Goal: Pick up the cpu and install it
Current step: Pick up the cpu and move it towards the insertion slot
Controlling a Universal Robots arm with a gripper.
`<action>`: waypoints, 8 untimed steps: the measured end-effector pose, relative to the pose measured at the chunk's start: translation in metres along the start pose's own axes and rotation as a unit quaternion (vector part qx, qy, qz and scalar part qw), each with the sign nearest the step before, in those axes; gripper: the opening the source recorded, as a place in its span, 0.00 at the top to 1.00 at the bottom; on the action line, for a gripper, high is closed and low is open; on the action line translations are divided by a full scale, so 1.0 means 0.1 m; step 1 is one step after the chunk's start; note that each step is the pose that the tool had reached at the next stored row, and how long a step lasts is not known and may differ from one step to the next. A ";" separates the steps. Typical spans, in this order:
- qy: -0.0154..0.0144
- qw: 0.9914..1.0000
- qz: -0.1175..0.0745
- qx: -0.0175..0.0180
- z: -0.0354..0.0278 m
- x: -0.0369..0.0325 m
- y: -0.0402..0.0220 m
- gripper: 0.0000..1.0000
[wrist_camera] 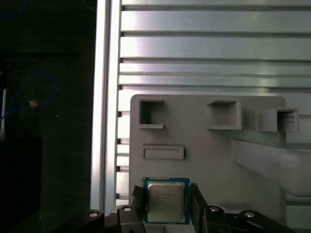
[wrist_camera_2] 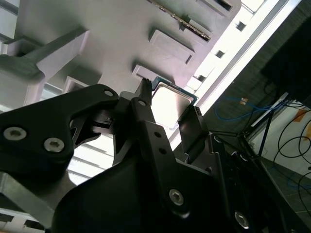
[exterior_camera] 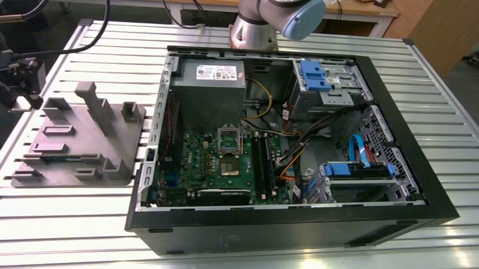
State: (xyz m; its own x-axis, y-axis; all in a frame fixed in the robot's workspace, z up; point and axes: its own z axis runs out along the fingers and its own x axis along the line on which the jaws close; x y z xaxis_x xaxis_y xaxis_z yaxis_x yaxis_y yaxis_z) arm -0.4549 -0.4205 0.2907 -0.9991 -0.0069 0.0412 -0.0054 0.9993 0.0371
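Observation:
The cpu (wrist_camera: 166,201), a small square chip with a silver top and green rim, sits between my gripper's (wrist_camera: 166,195) two black fingers, which press on its opposite edges. In the second wrist view the cpu (wrist_camera_2: 170,101) is held the same way by the gripper (wrist_camera_2: 169,104), just above the grey plastic tray (wrist_camera_2: 97,29). In the exterior view the gripper (exterior_camera: 24,89) hangs at the far left, beside the tray (exterior_camera: 75,168). The green motherboard (exterior_camera: 202,162) lies inside the open computer case (exterior_camera: 419,168) to the exterior view's right.
The tray has upright posts (exterior_camera: 93,103) and shallow pockets (wrist_camera: 163,152). The table is slatted metal (wrist_camera: 209,48), and its edge (wrist_camera: 102,97) runs close to the gripper. Inside the case are a grey power supply (exterior_camera: 210,95), cables and blue drive brackets (exterior_camera: 313,75). The arm's base (exterior_camera: 254,28) stands behind the case.

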 end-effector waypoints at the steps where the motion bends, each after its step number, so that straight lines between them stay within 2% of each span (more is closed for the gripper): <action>1: 0.000 1.000 0.000 0.000 -0.020 0.000 0.001 0.53; 8: 0.000 1.000 0.000 0.000 -0.215 0.001 0.008 0.53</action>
State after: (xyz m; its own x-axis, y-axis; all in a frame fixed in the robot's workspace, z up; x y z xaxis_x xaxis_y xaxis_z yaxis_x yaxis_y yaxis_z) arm -0.4542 -0.4205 0.3122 -0.9991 -0.0069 0.0412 -0.0054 0.9993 0.0371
